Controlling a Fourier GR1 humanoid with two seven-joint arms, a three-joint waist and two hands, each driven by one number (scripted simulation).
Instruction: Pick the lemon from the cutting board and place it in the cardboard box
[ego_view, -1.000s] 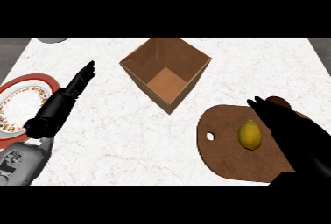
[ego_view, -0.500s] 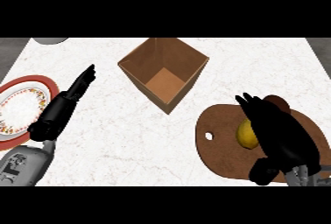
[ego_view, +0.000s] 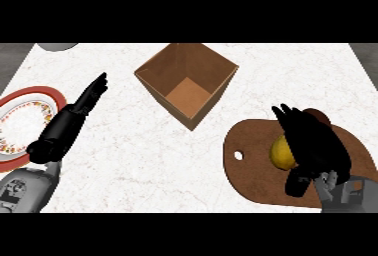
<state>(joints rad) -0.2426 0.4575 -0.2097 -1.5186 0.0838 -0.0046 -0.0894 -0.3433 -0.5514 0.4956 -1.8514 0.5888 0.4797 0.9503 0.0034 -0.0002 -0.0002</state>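
The yellow lemon (ego_view: 280, 153) lies on the brown wooden cutting board (ego_view: 255, 175) at the lower right of the counter. My right hand (ego_view: 316, 146) lies over the lemon's right side, its fingers fairly straight and pointing up and to the left, the thumb low beside the fruit. Only the lemon's left half shows. The open cardboard box (ego_view: 157, 89) stands at the top centre, turned corner-on, with nothing inside. My left hand (ego_view: 77, 111) rests open at the left, fingers up.
A red-rimmed patterned plate (ego_view: 21, 97) sits at the left edge, just beside my left forearm. A grey round object (ego_view: 57, 46) peeks in at the top left corner. White marble counter lies between box and board.
My right hand has slid left and down over the cutting board and now covers the lemon's right side. The left hand has barely shifted.
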